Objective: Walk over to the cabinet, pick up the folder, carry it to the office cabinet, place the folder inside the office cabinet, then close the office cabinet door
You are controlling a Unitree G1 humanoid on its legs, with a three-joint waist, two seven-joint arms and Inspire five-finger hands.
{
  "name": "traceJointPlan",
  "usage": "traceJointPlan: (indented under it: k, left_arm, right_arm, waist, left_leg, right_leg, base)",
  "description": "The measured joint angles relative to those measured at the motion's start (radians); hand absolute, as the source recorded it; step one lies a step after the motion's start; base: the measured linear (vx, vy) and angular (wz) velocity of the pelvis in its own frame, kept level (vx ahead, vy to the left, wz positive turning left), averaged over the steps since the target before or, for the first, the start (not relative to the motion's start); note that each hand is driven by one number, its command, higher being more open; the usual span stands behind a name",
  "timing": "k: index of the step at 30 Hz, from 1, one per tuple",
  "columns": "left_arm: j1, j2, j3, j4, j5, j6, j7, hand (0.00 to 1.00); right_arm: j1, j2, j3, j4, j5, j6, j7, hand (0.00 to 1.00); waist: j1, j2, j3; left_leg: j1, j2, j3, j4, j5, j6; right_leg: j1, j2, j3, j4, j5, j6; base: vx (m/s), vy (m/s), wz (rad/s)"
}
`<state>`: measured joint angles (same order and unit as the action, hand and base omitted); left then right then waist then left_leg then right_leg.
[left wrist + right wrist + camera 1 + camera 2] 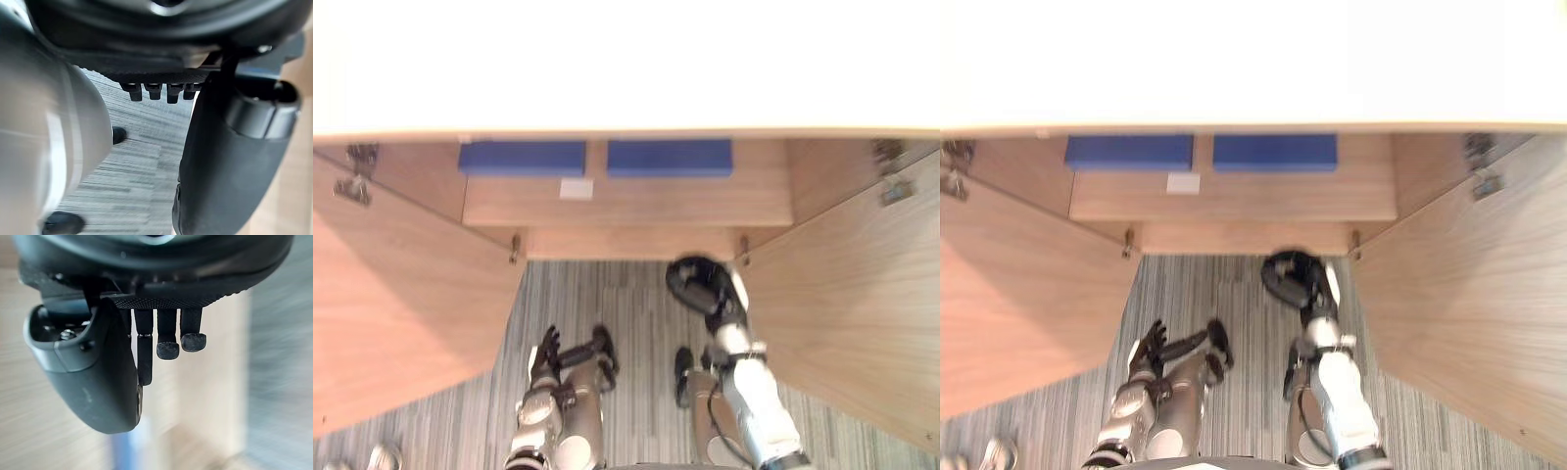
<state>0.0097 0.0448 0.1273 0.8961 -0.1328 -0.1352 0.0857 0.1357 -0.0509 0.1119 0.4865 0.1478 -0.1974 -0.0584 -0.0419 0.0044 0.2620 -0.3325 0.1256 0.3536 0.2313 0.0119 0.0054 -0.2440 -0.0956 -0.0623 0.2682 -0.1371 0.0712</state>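
**Both hands empty: left hand [546,357] and right hand [693,282] low before the open cabinet [626,220]**

In the left wrist view the fingers [154,90] stand in a short, straight row, loosely parted, with the thumb [230,161] well apart from them. Nothing lies between them, and striped grey carpet [626,294] shows beyond. In the right wrist view the fingers [167,348] hang relaxed, the tips of some bent a little, and the thumb [98,377] sits beside them without closing on anything.

From the head camera, the left hand shows at lower centre-left of the frame, its fingers spread and pointing up the picture, over the carpet. The right hand shows just right of centre, higher in the frame, near the cabinet's bottom front edge and apart from it.

Above the hands the cabinet stands wide open. Its left door [401,304] swings out across the left of the frame, and its right door [852,313] across the right. A metal hinge [357,174] shows at the upper left and another [891,176] at the upper right.

Two flat blue folders lie side by side on the wooden shelf [705,201], in the upper middle of the frame. The left folder [522,157] and the right folder [670,157] are set a little apart, with bare wood between them. A small white label [576,189] sits on the shelf just below the gap. The cabinet's pale top [626,59] covers the upper part of the frame and hides the folders' far ends.
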Motion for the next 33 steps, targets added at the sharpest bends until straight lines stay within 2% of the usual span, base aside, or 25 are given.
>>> traceJointPlan:
  k: [2, 5, 10, 12, 17, 18, 21, 24, 27, 30, 32, 33]
  left_arm:
    - [0.016, 0.016, 0.001, 0.015, 0.015, 0.001, -0.003, 1.0]
    - [0.038, 0.034, 0.004, 0.018, 0.016, 0.001, -0.001, 1.0]
    - [0.058, 0.044, 0.006, 0.066, 0.016, 0.004, -0.003, 1.0]
    - [0.058, 0.043, 0.007, 0.083, 0.016, 0.007, -0.008, 1.0]
    - [0.094, 0.042, 0.056, 0.097, 0.017, 0.02, -0.019, 1.0]
    - [0.107, 0.04, 0.071, 0.097, 0.017, 0.02, -0.019, 1.0]
    - [0.14, 0.041, 0.073, 0.098, 0.018, 0.02, -0.021, 1.0]
    - [0.151, 0.042, 0.071, 0.103, 0.036, 0.02, -0.029, 1.0]
    - [0.153, 0.053, 0.061, 0.104, 0.055, 0.019, -0.052, 1.0]
    - [0.152, 0.059, 0.04, 0.102, 0.056, 0.008, -0.07, 1.0]
    - [0.148, 0.059, 0.017, 0.1, 0.057, -0.008, -0.084, 1.0]
    - [0.148, 0.06, 0.013, 0.1, 0.058, -0.012, -0.086, 1.0]
  right_arm:
    - [-0.002, 0.017, -0.083, 0.148, -0.036, 0.02, -0.011, 1.0]
    - [-0.001, 0.017, -0.197, 0.28, -0.038, 0.036, -0.033, 1.0]
    - [0.005, 0.016, -0.346, 0.365, -0.01, 0.041, -0.062, 1.0]
    - [0.007, 0.016, -0.409, 0.379, 0.02, 0.044, -0.066, 1.0]
    - [0.007, 0.018, -0.633, 0.372, 0.165, 0.052, -0.095, 1.0]
    - [0.012, 0.018, -0.688, 0.332, 0.211, 0.055, -0.115, 1.0]
    - [0.021, 0.004, -0.748, 0.213, 0.249, 0.055, -0.149, 1.0]
    - [0.005, -0.049, -0.752, 0.168, 0.249, 0.046, -0.145, 1.0]
    - [-0.073, -0.141, -0.722, 0.168, 0.241, 0.045, -0.128, 1.0]
    - [-0.171, -0.279, -0.598, 0.17, 0.192, 0.043, -0.083, 1.0]
    - [-0.263, -0.382, -0.499, 0.177, 0.141, 0.038, -0.057, 1.0]
    - [-0.3, -0.409, -0.493, 0.197, 0.131, 0.032, -0.055, 1.0]
  waist:
    - [-0.004, -0.006, -0.023]
    - [-0.015, -0.006, -0.064]
    - [-0.045, -0.008, -0.13]
    - [-0.051, -0.01, -0.14]
    - [-0.059, -0.011, -0.145]
    - [-0.063, -0.011, -0.146]
    - [-0.084, -0.01, -0.147]
    - [-0.086, -0.008, -0.147]
    - [-0.089, 0.002, -0.141]
    - [-0.099, 0.037, -0.118]
    - [-0.101, 0.075, -0.095]
    - [-0.107, 0.091, -0.083]
  left_leg:
    - [0.081, -0.013, 0.041, -0.083, 0.022, -0.004]
    - [0.175, -0.038, 0.089, -0.185, 0.051, -0.01]
    - [0.284, -0.064, 0.138, -0.296, 0.076, -0.019]
    - [0.311, -0.071, 0.169, -0.32, 0.079, -0.024]
    - [0.358, -0.083, 0.266, -0.32, 0.04, -0.044]
    - [0.364, -0.087, 0.287, -0.32, 0.031, -0.044]
    - [0.369, -0.097, 0.324, -0.32, 0.013, -0.045]
    - [0.371, -0.104, 0.362, -0.319, 0.001, -0.043]
    - [0.37, -0.112, 0.391, -0.315, -0.003, -0.033]
    - [0.351, -0.113, 0.394, -0.275, -0.034, -0.025]
    - [0.321, -0.112, 0.389, -0.231, -0.063, -0.02]
    - [0.308, -0.112, 0.381, -0.216, -0.072, -0.015]
  right_leg:
    - [0.063, 0.008, 0.036, -0.09, 0.044, 0.005]
    - [0.116, 0.007, 0.089, -0.162, 0.077, 0.012]
    - [0.157, 0.013, 0.171, -0.21, 0.103, 0.016]
    - [0.157, 0.013, 0.206, -0.218, 0.109, 0.02]
    - [0.152, 0.013, 0.311, -0.229, 0.121, 0.024]
    - [0.146, 0.012, 0.338, -0.234, 0.123, 0.021]
    - [0.127, 0.013, 0.39, -0.234, 0.125, 0.018]
    - [0.108, 0.014, 0.431, -0.235, 0.137, 0.028]
    - [0.092, 0.013, 0.463, -0.241, 0.153, 0.038]
    - [0.073, 0.006, 0.489, -0.243, 0.163, 0.046]
    - [0.047, -0.003, 0.507, -0.248, 0.173, 0.061]
    - [0.037, -0.006, 0.516, -0.249, 0.176, 0.066]
  base:
    - [0.11, 0.021, -0.51]
    - [0.07, 0.041, -0.54]
    - [0.02, 0.035, -0.53]
    - [-0.02, 0.037, -0.55]
    - [-0.03, 0.02, -0.65]
    - [-0.02, -0.002, -0.55]
    - [-0.01, -0.008, -0.51]
    - [0.02, -0.014, -0.49]
    - [0.03, -0.031, -0.39]
    - [0.03, -0.059, -0.35]
    - [0.03, -0.091, -0.33]
    - [0.02, -0.085, -0.23]
